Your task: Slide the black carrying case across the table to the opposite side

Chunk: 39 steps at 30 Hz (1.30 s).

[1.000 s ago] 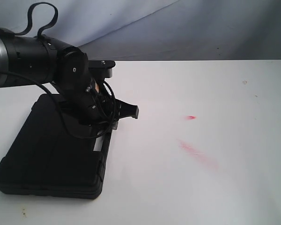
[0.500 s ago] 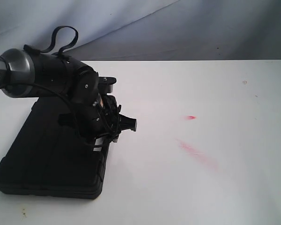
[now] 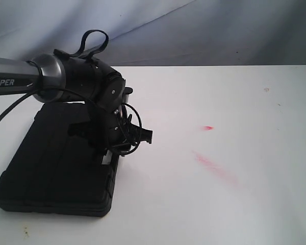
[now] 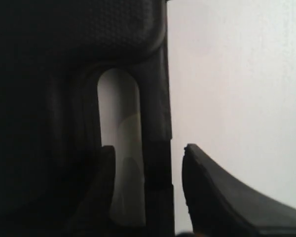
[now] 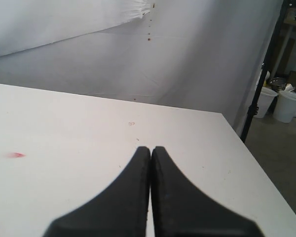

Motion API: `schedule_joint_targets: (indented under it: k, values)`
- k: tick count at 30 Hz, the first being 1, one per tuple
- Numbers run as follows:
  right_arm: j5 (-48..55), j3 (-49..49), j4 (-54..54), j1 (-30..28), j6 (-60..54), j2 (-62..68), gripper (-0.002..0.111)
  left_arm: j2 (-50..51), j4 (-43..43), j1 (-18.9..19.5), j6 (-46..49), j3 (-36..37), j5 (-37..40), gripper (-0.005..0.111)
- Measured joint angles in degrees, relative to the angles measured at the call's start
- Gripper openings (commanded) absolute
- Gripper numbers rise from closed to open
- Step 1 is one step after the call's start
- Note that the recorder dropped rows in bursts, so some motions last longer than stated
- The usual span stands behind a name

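Observation:
The black carrying case (image 3: 56,163) lies flat on the white table (image 3: 219,102) at the near left. My left gripper (image 3: 115,150) points down at the case's right edge. In the left wrist view the left gripper (image 4: 145,148) is open and straddles the handle bar (image 4: 158,113). One finger sits in the handle slot (image 4: 118,113) and the other is outside over bare table, with small gaps on both sides. My right gripper (image 5: 151,148) is shut and empty above the table (image 5: 64,128); it does not appear in the exterior view.
Pink-red smears (image 3: 214,166) and a small red spot (image 3: 208,127) mark the tabletop right of the case. A grey backdrop (image 3: 219,30) hangs behind the table. The table's far edge and a dark stand (image 5: 259,94) with white buckets (image 5: 288,106) show in the right wrist view.
The left arm has swung to the right and its wrist has come down over the case's handle edge. The case has not moved. The right arm stays out of the exterior view.

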Motion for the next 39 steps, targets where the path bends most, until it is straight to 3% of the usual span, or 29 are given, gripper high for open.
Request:
schedule_joint_targets:
  k: [25,29,36,39]
  values:
    - [0.00,0.00,0.00,0.00,0.00,0.00,0.000,0.98,-3.69,0.00,-3.47,-0.22,-2.49,0.042]
    - [0.00,0.00,0.00,0.00,0.00,0.00,0.000,0.98,-3.41,0.00,-3.47,-0.22,-2.49,0.032]
    - [0.00,0.00,0.00,0.00,0.00,0.00,0.000,0.98,-1.31,0.00,-4.44,-0.22,-1.71,0.002]
    - [0.00,0.00,0.00,0.00,0.00,0.00,0.000,0.98,-1.07,0.00,-4.53,-0.22,-1.82,0.000]
